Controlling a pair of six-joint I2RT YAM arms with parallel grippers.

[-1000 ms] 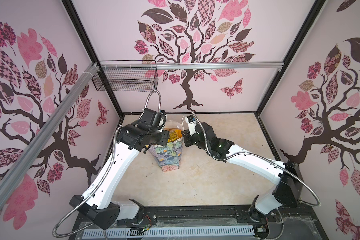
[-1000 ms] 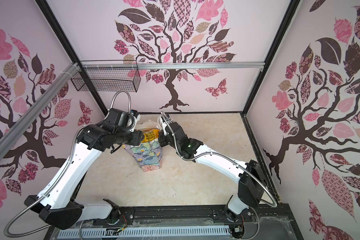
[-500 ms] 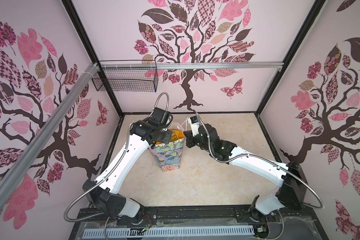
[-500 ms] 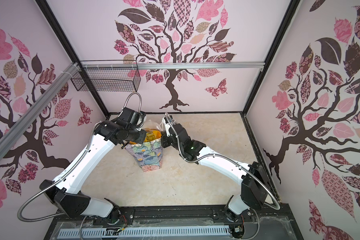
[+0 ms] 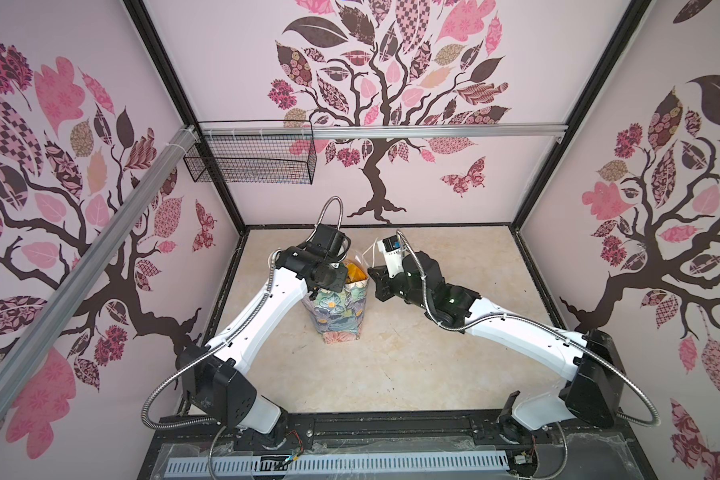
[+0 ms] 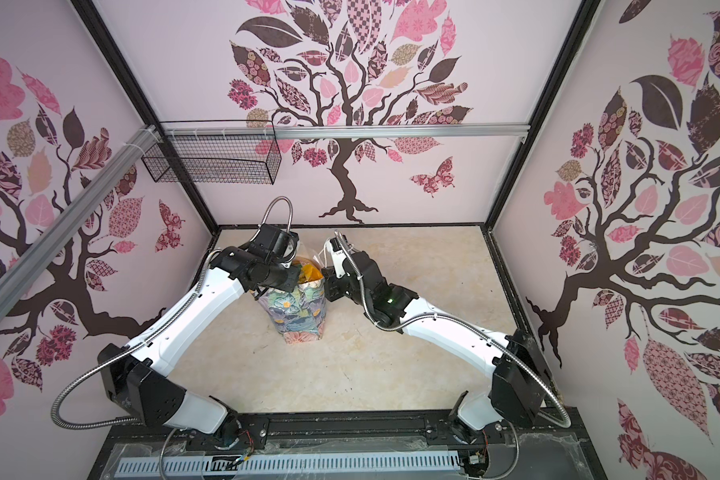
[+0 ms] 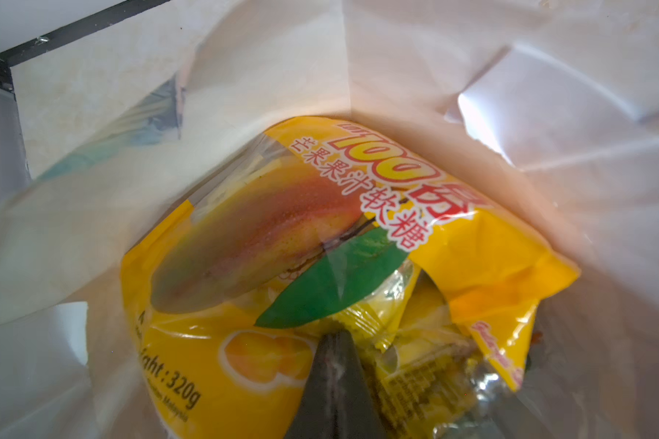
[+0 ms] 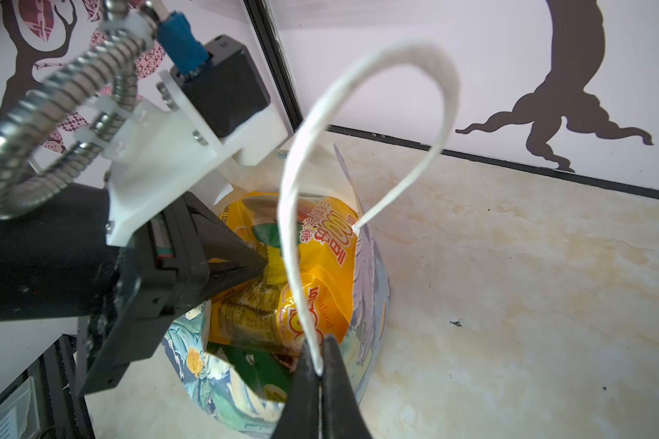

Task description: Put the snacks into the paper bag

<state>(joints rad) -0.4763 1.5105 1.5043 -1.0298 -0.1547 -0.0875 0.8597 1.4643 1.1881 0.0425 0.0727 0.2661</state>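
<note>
The floral paper bag (image 5: 337, 311) (image 6: 300, 311) stands upright on the table, with snacks inside. A yellow mango packet (image 7: 263, 235) (image 8: 320, 266) lies on top, and a green packet (image 8: 259, 365) sits below it. My left gripper (image 7: 335, 338) (image 8: 261, 266) reaches into the bag mouth. It is shut, with its tips against the yellow packet. My right gripper (image 8: 319, 365) (image 5: 371, 274) is at the bag's right rim, shut on the base of the white cord handle (image 8: 446, 95). The handle loops upward.
A black wire basket (image 5: 250, 158) (image 6: 213, 160) hangs from the aluminium rail at the back left. Patterned walls close in the marble-look table (image 5: 433, 353) on three sides. A black rail with the arm bases runs along the front.
My left gripper has closed from open to shut, and its wrist has swung toward the back of the bag mouth. My right gripper stays at the bag's rim.
</note>
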